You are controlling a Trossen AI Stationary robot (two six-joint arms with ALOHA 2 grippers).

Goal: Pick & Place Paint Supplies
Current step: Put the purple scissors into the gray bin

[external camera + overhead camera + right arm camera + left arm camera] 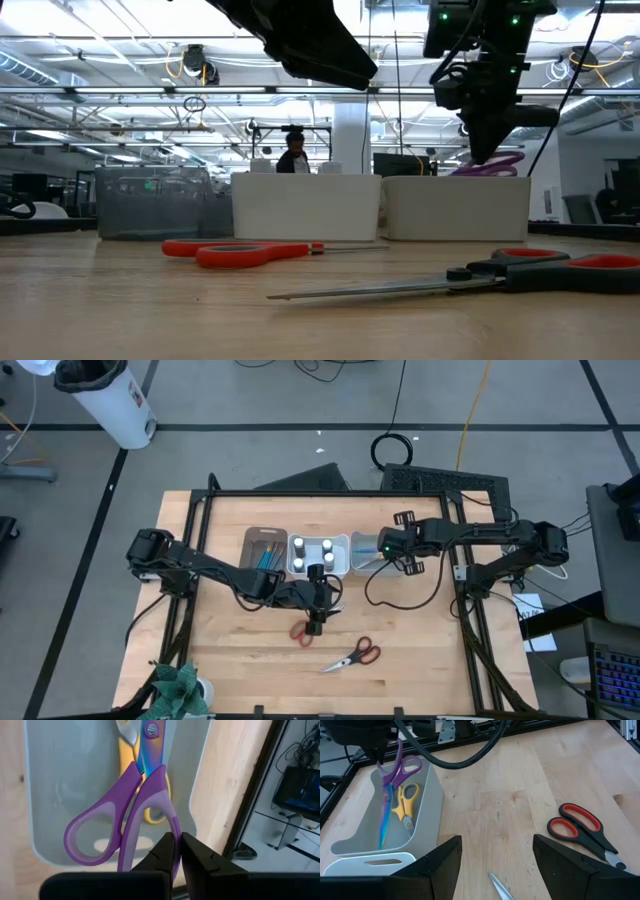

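Observation:
My right gripper (pixel 176 852) hangs over the grey bin (pixel 362 554), shut on purple scissors (pixel 125 815). Yellow scissors (pixel 404 804) lie on that bin's floor. My left gripper (pixel 497 867) stands open above the table, over red-handled scissors (pixel 300 632) that lie flat; only their blade tip (pixel 501 889) shows between its fingers. Red-and-black scissors (pixel 352 656) lie flat nearer the front edge. Little white-capped bottles (pixel 314 550) stand in the white bin; brushes (pixel 268 552) lie in the brown bin. My right gripper pinches the rim of one purple handle loop (pixel 167 827) between its two fingers, coming slanting down from above. The scissors hang below the fingers, closed, blades pointing down into the grey bin (pixel 382 820). Whether the tip touches the bin's floor cannot be told.
The three bins stand side by side at the table's far middle: brown (pixel 250 540), white (pixel 318 538), grey. A dark frame (pixel 200 500) borders the table. Bare wood lies to the left and right of the scissors. A person (pixel 292 150) shows far behind the table.

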